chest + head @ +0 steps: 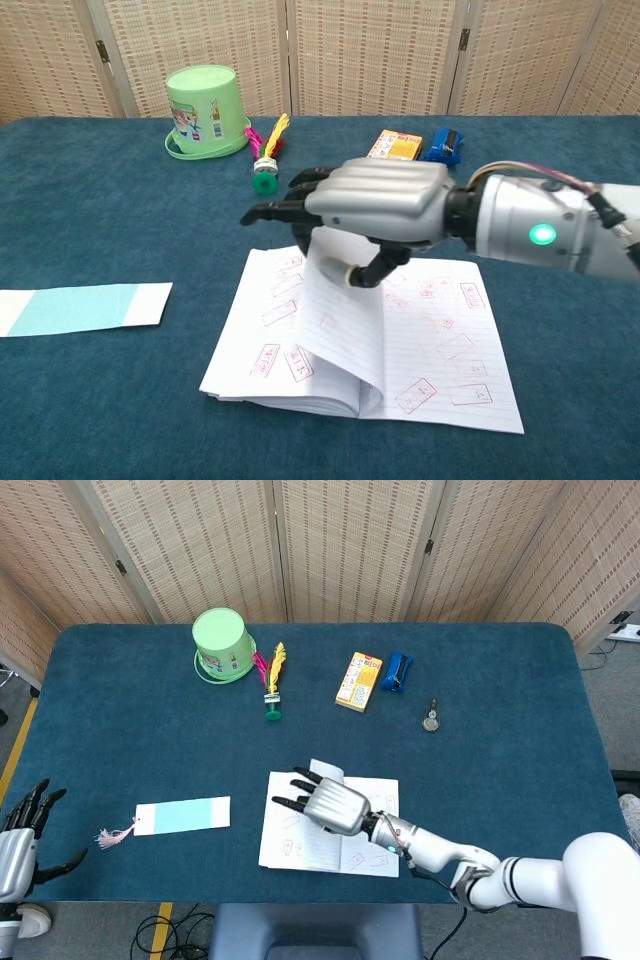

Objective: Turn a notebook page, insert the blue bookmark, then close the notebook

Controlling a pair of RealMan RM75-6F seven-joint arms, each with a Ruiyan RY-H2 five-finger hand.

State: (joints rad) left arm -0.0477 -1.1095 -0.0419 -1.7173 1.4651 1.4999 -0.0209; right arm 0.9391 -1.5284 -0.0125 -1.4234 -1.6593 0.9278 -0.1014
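While the right robot hand (375,205) is pinching one raised page (335,320) of the notebook (440,345), a pull too strong is risking a tear.

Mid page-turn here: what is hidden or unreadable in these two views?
- Right hand grip on the lifted page: palm hides it, head view.
- Left hand: cut off by head view edge; absent from chest view.
- Blue paper bookmark: tassel end cut off, chest view.
- Open lined notebook stamps: too small.
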